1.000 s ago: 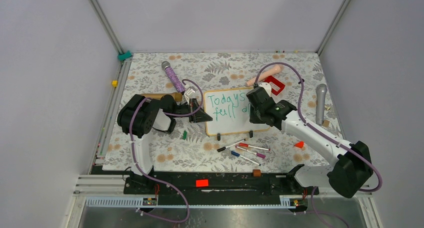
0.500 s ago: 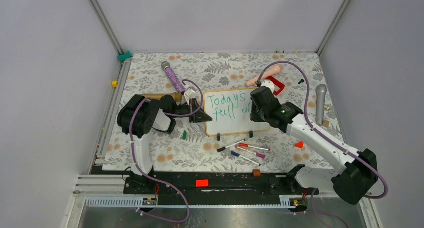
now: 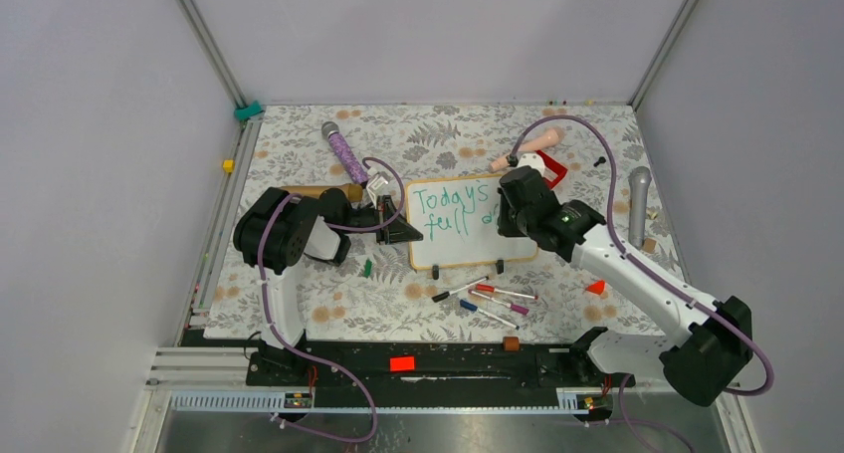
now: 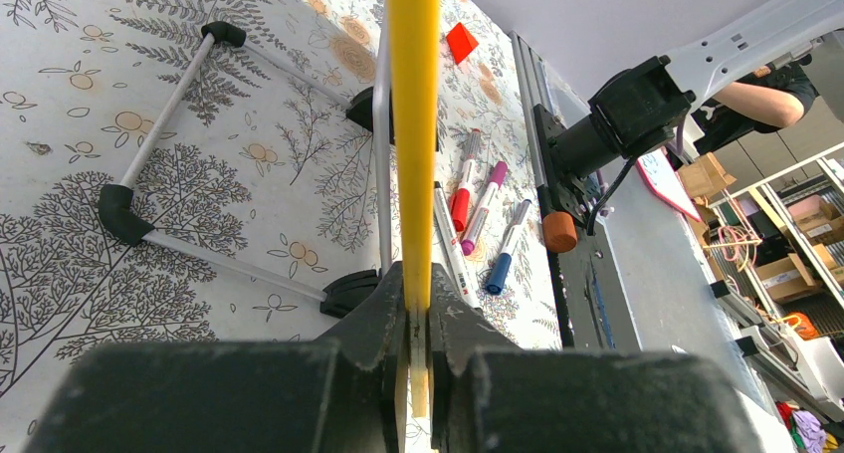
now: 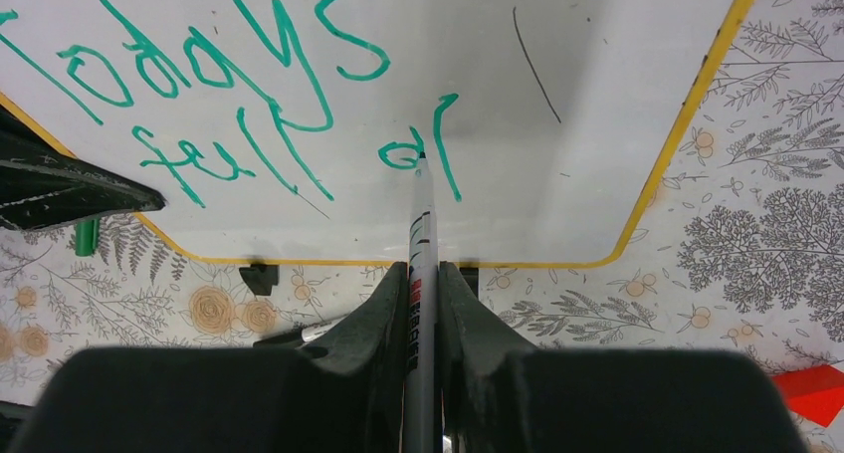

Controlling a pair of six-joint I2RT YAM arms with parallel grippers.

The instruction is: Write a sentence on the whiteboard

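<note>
We are partway through writing the sentence [image 3: 450,196]: the green words so far are reading "Todays" on the top line and "full" below it, followed by two letters that look like "of". The whiteboard [image 3: 460,252] is sitting propped near the middle of the table [image 3: 299,154], with spare markers [image 3: 495,299] lying just in front of it. The right gripper [image 5: 423,274] is clamping a marker [image 5: 422,219] between its jaws, and the tip is touching the board right at that last pair of letters. The right arm is reaching diagonally from its base over the board's right end, wrist pitching down. The left gripper [image 4: 418,299] is pinching the board's left frame edge, jaws closed tight on it, with its arm folding at the elbow beside the board. We are judging that the next move calls for finishing this stroke with light, even pressure, then lifting clear and shifting to the bare lower area while the left side is bracing the board.
</note>
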